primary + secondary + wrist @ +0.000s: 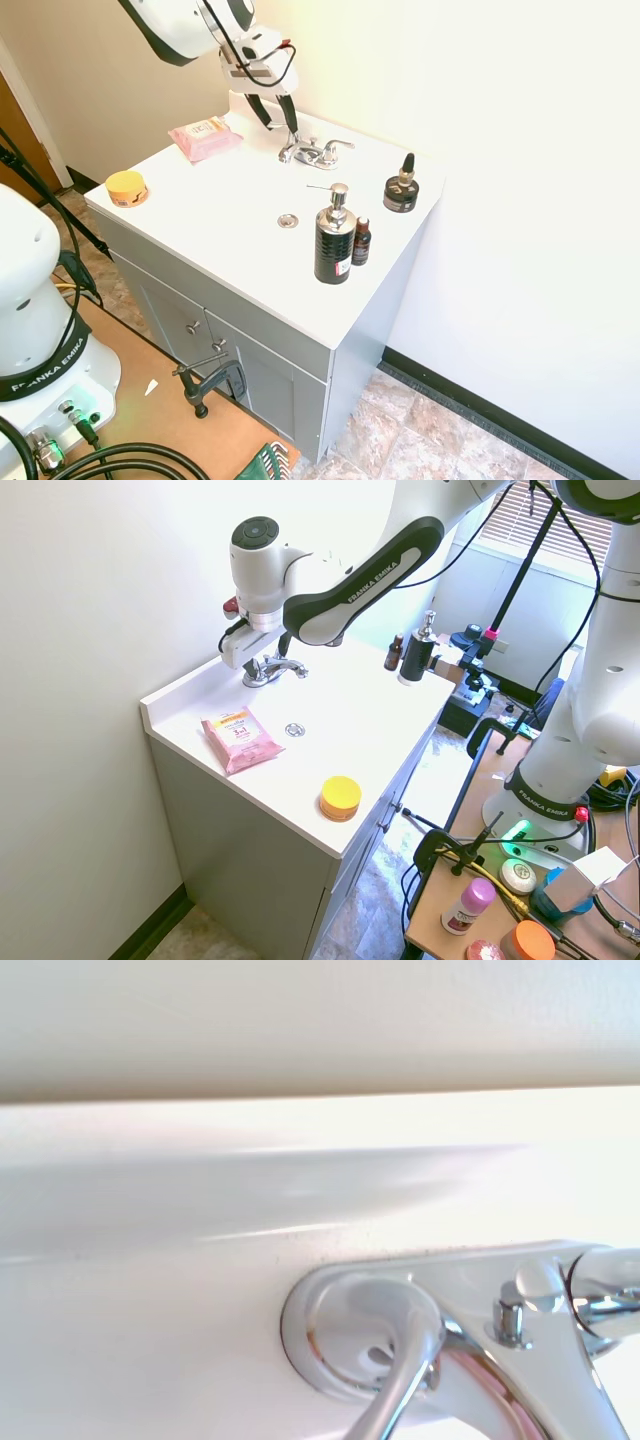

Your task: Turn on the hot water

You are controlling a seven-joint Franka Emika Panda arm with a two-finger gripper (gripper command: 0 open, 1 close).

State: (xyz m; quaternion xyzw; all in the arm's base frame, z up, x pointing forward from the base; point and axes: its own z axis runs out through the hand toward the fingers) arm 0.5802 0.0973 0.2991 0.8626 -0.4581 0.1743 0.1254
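Note:
The chrome faucet (318, 153) stands at the back of the white vanity top (230, 200), with a short spout and two slim lever handles. No hot water shows at the spout. My gripper (284, 134) hangs straight down over the faucet's left end, open, and one dark finger (291, 120) reaches down to the left handle. In the second exterior view the faucet (275, 669) sits just under the gripper (259, 664). In the wrist view, the faucet base (420, 1300) and one lever handle (405, 1370) fill the lower right from very close.
A pink wipes pack (205, 137) and a yellow tin (127, 187) lie to the left. A black pump bottle (334, 240), a small brown bottle (361, 242) and a dark jar (401, 190) stand to the right. The drain (288, 221) is mid-counter. The wall rises right behind the faucet.

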